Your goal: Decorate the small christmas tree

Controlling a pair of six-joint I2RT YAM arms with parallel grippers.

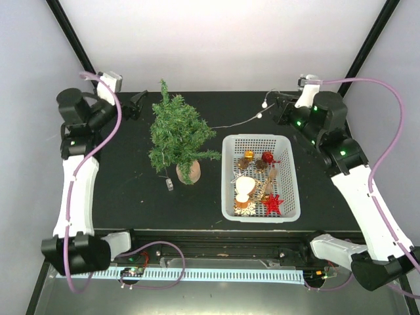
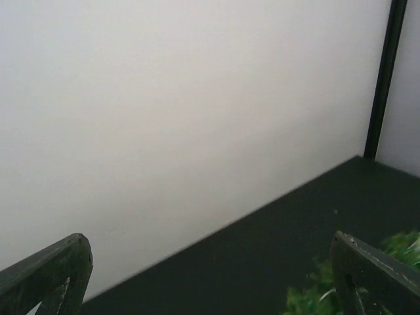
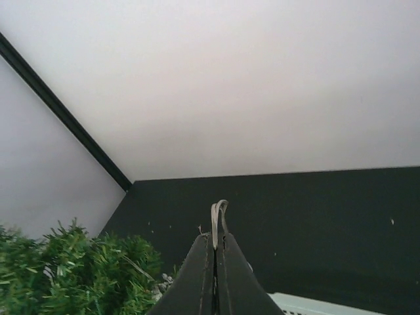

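Note:
The small christmas tree (image 1: 176,134) stands upright on its brown base in the middle of the black table; its green tips show in the left wrist view (image 2: 315,295) and the right wrist view (image 3: 72,269). A thin pale light wire (image 1: 236,121) with small white bulbs runs from the tree to my right gripper (image 1: 274,110), which hovers at the back right. Its jaws are shut on a loop of that wire (image 3: 218,216), and the gripper (image 3: 215,237) points towards the tree. My left gripper (image 1: 137,105) is open at the back left, beside the tree, with nothing between its fingers (image 2: 65,266).
A white basket (image 1: 227,177) sits right of the tree, holding a red star (image 1: 273,203), a white-and-wood ornament (image 1: 244,189) and small gold and red pieces. A small pale tag (image 1: 169,184) lies by the tree's base. White walls and black frame posts ring the table.

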